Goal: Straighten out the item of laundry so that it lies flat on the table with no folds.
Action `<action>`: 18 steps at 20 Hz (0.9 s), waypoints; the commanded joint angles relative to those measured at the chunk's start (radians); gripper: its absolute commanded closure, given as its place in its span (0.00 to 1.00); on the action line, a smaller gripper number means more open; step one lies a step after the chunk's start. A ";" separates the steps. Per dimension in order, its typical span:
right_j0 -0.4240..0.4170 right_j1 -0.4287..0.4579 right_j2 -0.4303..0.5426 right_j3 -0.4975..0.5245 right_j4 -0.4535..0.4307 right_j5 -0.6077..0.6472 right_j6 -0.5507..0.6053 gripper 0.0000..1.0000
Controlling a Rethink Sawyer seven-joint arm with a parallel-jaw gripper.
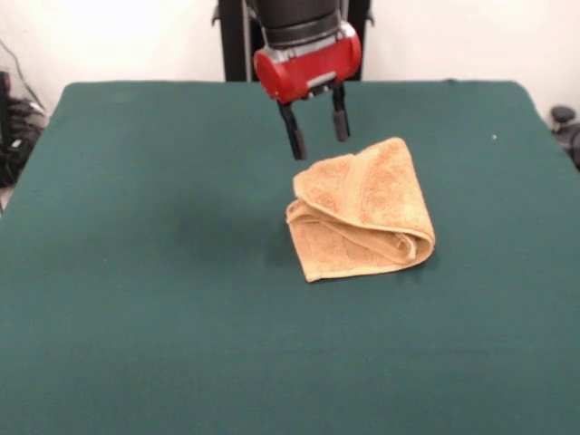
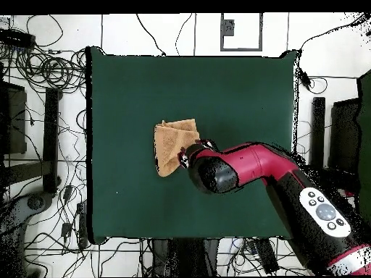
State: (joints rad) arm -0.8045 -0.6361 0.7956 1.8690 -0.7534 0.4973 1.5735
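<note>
The tan terry towel (image 1: 362, 213) lies folded over in several layers on the dark green table (image 1: 145, 272), right of centre in the front view. Its woven border band shows on the top layer; the white loop tag shows at the fold on the near right side. My gripper (image 1: 317, 134) hangs open and empty just above the table, beside the towel's far left corner, with both dark fingers (image 1: 295, 138) apart and clear of the cloth. In the overhead view the towel (image 2: 172, 143) lies near the table's (image 2: 239, 94) middle and the red arm (image 2: 246, 168) covers its lower right edge; the gripper itself is hidden there.
The black pedestal (image 1: 236, 41) stands at the table's far edge. Cables (image 2: 51, 69) and dark stands lie on the floor to the left, and more gear (image 2: 340, 137) to the right of the table.
</note>
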 commanded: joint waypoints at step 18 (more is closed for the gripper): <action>0.118 0.048 -0.046 -0.082 -0.278 -0.014 -0.090 0.00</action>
State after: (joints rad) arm -0.7633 -0.6169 0.7924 1.8066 -0.9400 0.5024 1.5735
